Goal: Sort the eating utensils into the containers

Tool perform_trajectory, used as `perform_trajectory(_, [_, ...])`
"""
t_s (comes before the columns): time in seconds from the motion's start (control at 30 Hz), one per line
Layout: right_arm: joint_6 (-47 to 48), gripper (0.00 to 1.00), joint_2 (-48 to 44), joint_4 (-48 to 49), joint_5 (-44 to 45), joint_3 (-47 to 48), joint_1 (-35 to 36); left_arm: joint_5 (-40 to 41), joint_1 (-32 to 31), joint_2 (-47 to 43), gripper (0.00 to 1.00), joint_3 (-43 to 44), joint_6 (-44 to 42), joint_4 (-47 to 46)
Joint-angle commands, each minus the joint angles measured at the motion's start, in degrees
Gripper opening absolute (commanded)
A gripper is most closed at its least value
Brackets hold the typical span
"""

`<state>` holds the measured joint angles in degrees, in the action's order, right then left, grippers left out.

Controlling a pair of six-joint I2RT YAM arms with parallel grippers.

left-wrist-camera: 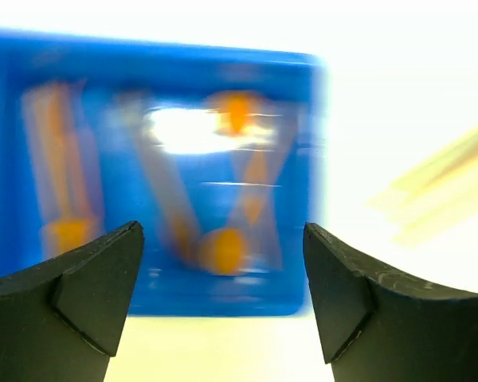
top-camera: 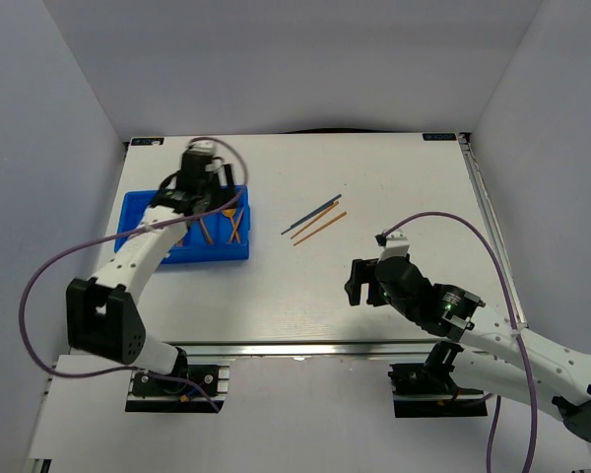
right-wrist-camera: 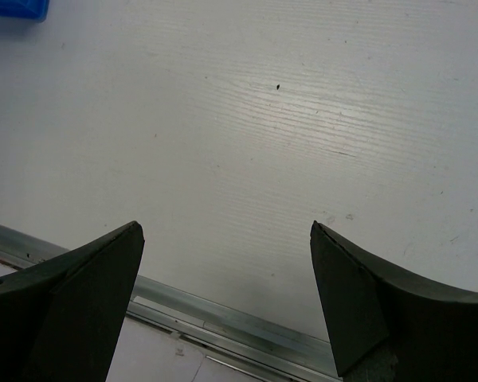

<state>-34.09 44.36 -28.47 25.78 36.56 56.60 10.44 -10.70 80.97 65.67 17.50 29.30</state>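
Eating utensils (top-camera: 234, 227) of thin orange and dark grey-blue plastic are, as I judge, sorted only in part. Near the front edge of the white tabletop (top-camera: 394, 168), right of its middle, the right gripper (right-wrist-camera: 225, 231) hovers with jaws spread and empty. Around the middle of the tabletop, three loose sticks (top-camera: 315, 221) lie close together, not yet sorted. At the left edge, the shallow bright blue plastic tray (top-camera: 213, 254) holds several utensils. The left gripper (left-wrist-camera: 221, 231) hangs over it, jaws spread, pinching nothing.
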Motion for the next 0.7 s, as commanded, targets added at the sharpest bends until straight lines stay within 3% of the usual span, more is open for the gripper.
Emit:
perform_trajectory(0.0, [-1.24,0.89,-0.32,-0.17,1.55,1.41,-0.26,-0.33,-12.46,7.66,0.90,9.87,-3.25,0.58])
perform_trajectory(0.2, [-2.39,0.89,-3.66,-4.04,2.43,2.55,-0.44,0.73,-25.92,26.13,0.86,25.87,-10.89,1.38])
perform_trajectory(0.3, [-2.65,0.89,-5.42,-6.59,2.78,2.73,-0.52,-3.39,-29.37,31.86,0.84,31.34,-15.81,-0.12])
perform_trajectory(0.57, [-4.23,0.89,-9.72,-11.78,2.96,4.66,-0.52,-10.26,-32.63,50.84,0.72,49.88,-20.66,2.34])
perform_trajectory(0.67, [-4.15,0.89,-10.26,-12.84,3.13,5.37,-0.52,-10.44,-32.89,53.50,0.63,51.49,-20.92,2.34])
